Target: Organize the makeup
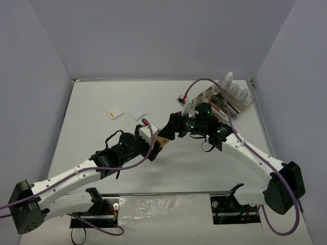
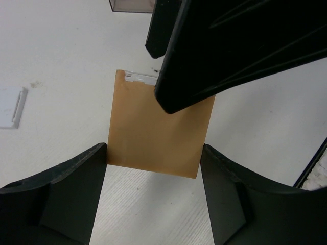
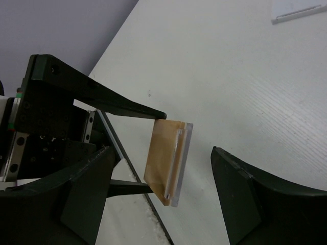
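Observation:
A tan square pad (image 2: pixel 158 127) hangs above the table, with my left gripper (image 2: pixel 153 163) shut on its two side edges. In the right wrist view the tan pad (image 3: pixel 166 161) stands on edge between the left arm's thin fingers (image 3: pixel 117 104). My right gripper (image 3: pixel 163 189) is open around the pad, with a gap on each side. From above, both grippers meet at mid-table: the left gripper (image 1: pixel 158 141), the right gripper (image 1: pixel 169 127), and the pad (image 1: pixel 163 138) between them. A white pad (image 1: pixel 116 112) and a pale-blue pad (image 1: pixel 138 112) lie flat further back.
The smoky clear tray (image 1: pixel 244 108) stands at the back right with white-capped bottles (image 1: pixel 236 91) in it. Its corner (image 2: pixel 132 5) shows at the top of the left wrist view. The pale-blue pad (image 2: pixel 10 107) lies at the left there. Walls close in on three sides.

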